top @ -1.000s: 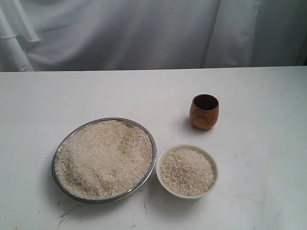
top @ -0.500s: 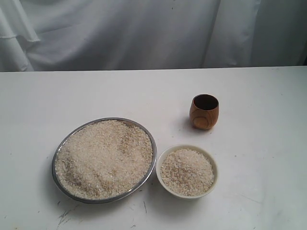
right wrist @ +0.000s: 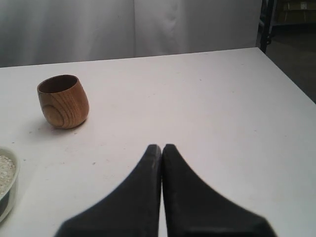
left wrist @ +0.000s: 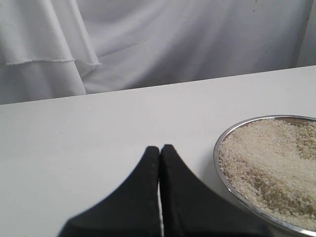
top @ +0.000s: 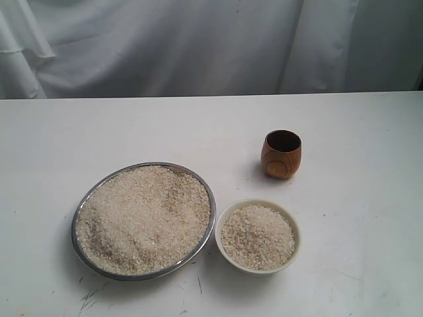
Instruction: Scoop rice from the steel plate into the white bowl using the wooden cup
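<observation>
**Both hands closed, cup standing free**

We see the left hand (left wrist: 159, 148) and right hand (right wrist: 161, 147) pinched closed, empty. On the table (top: 132, 132), rice (top: 142, 218) heaps the plate (top: 212, 221). The bowl (top: 258, 202) sits just beside it at 3 o'clock — the cup (top: 281, 154) stands upright near 1 o'clock of the bowl.

The plate (top: 142, 278) is shiny silver metal. The rice (top: 142, 218) is matt, grainy and off-white. The bowl (top: 258, 202) looks smooth, cream-white and faintly glossy. The cup (top: 281, 158) is orange-brown wood with clear grain rings. The tabletop (top: 165, 129) is matt white and lightly scuffed. The backdrop (top: 165, 46) is white cloth.
</observation>
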